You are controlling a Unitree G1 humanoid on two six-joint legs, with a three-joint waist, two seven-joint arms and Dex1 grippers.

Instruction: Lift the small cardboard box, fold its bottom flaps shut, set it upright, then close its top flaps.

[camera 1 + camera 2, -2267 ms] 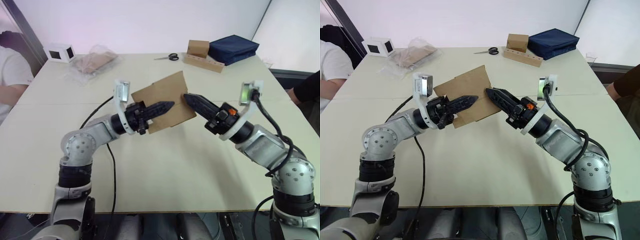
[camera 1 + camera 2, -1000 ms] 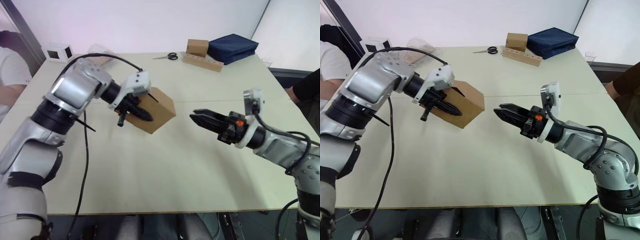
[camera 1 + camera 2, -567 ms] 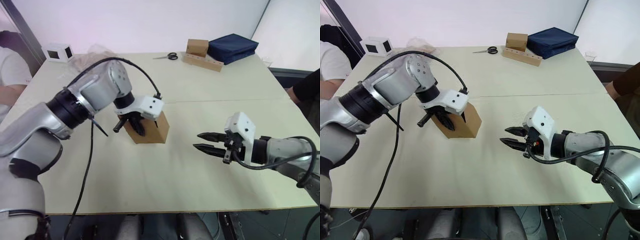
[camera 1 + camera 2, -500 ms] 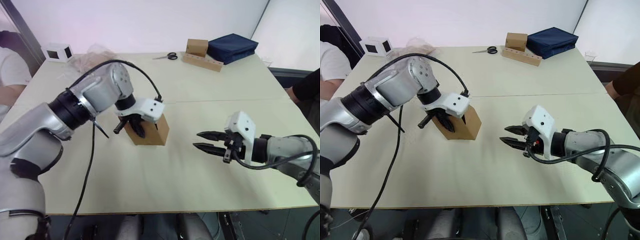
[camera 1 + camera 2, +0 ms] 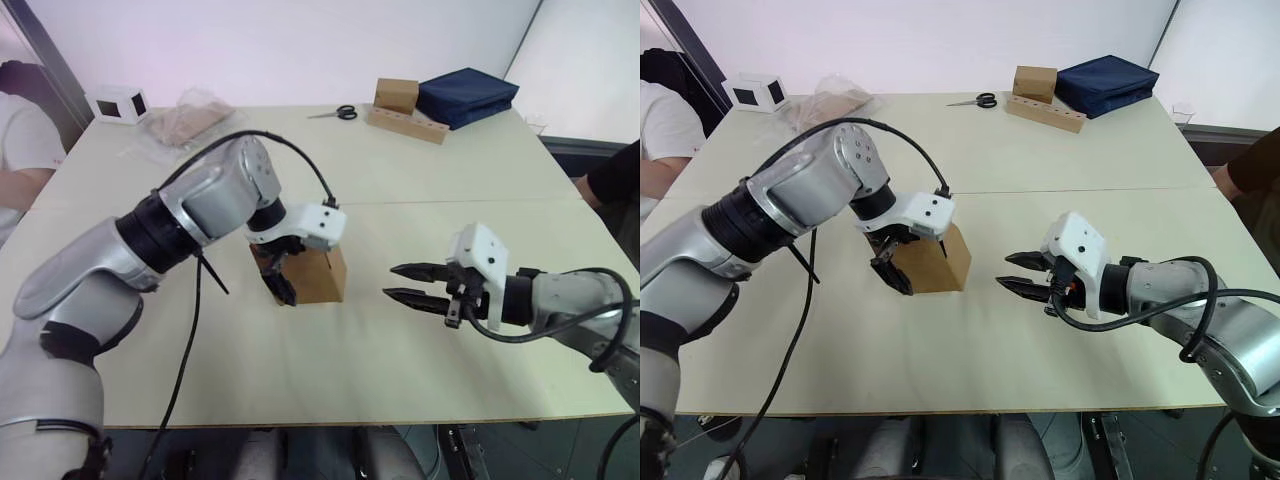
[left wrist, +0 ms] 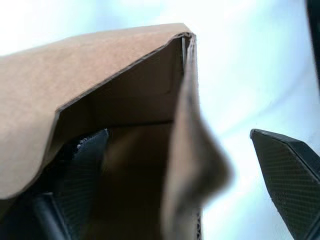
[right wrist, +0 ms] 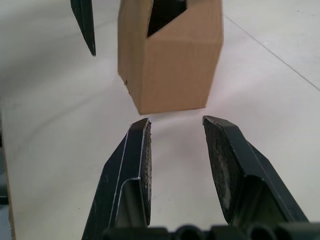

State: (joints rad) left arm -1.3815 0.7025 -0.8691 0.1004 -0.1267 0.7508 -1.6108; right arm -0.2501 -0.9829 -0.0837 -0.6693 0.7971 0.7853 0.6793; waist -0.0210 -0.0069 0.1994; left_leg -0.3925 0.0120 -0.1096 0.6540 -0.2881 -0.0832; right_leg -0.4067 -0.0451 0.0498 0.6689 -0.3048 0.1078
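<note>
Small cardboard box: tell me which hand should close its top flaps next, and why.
Probably the right hand. It is open and free, level with the small cardboard box and apart from it. The left hand straddles one wall, one finger inside, so it is better placed to steady the box.

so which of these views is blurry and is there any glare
Left wrist view: the small cardboard box wall nearest the lens is out of focus, the background washed out bright. Right wrist view: box sharp, soft sheen on the table. Head views: evenly lit.
</note>
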